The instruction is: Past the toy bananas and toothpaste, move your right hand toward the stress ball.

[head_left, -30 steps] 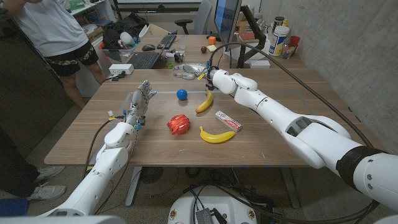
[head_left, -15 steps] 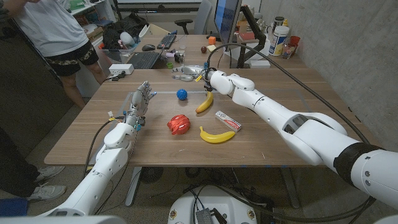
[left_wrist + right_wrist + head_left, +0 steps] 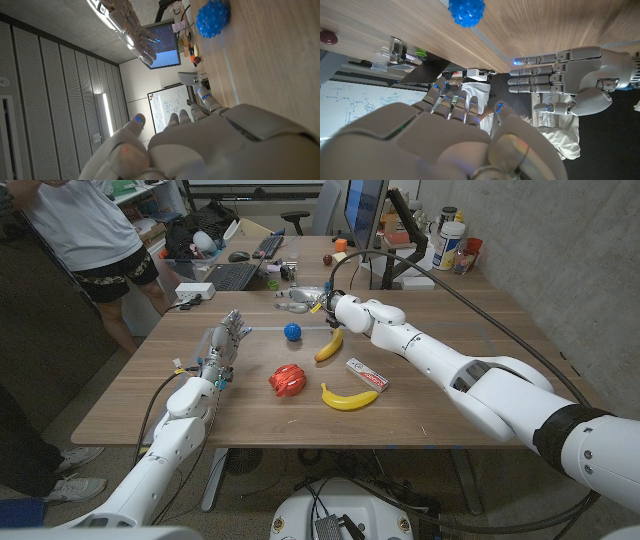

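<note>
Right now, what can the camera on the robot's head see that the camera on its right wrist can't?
Only the head view has the two toy bananas, the toothpaste and a red toy. Only the right wrist view has a whiteboard with writing. Both share the blue stress ball, the wooden table, the left hand with fingers spread, and the right hand.

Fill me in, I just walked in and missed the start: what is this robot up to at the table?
The robot is reaching its right hand across the wooden table, past two toy bananas and a toothpaste box, toward the blue stress ball. The hand holds nothing and is near the ball, not touching it. The left hand waits open at the table's left side. A red toy lies mid-table.
</note>
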Available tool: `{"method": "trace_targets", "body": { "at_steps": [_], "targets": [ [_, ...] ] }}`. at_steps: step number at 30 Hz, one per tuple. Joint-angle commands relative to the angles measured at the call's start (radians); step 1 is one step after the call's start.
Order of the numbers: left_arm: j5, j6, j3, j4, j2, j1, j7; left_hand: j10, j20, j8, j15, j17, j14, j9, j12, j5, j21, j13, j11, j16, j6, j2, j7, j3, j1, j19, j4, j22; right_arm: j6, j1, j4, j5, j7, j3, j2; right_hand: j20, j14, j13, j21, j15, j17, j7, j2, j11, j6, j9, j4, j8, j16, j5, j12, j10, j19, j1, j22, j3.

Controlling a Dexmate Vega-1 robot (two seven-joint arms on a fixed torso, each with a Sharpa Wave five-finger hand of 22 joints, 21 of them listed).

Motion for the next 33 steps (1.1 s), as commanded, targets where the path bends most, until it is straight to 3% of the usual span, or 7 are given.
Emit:
{"method": "trace_targets", "body": {
  "at_steps": [1,33],
  "targets": [
    [-0.006,-0.004,-0.002,0.005,0.001,-0.002,-0.011,-0.009,-0.050,0.005,-0.013,0.002,-0.030,0.003,0.003,-0.001,-0.004,0.005,0.000,0.001,0.003,0.094,0.002,0.003,-0.007,-0.022,0.000,0.006,-0.004,0.015,0.031,-0.009,-0.009,-0.021,0.013,-0.081,-0.005,0.003,-0.006,-0.026,0.003,-0.004,0.036,-0.001,-0.005,0.003,0.002,-0.003,0.005,0.005,0.001,-0.002,0.001,0.002,0.003,0.004],
    [-0.021,-0.032,-0.003,0.051,0.014,-0.027,-0.070,-0.009,-0.050,0.005,-0.015,0.002,-0.030,0.003,0.003,0.000,-0.009,0.005,-0.001,0.001,0.003,0.094,-0.002,0.003,-0.007,-0.020,0.000,0.006,-0.048,0.060,0.130,-0.036,-0.034,-0.083,0.071,-0.081,-0.006,0.003,-0.014,-0.027,0.003,-0.004,0.034,-0.002,0.001,0.004,0.005,0.003,0.005,0.005,0.001,-0.004,0.004,0.010,0.003,-0.001]
  ]
}}
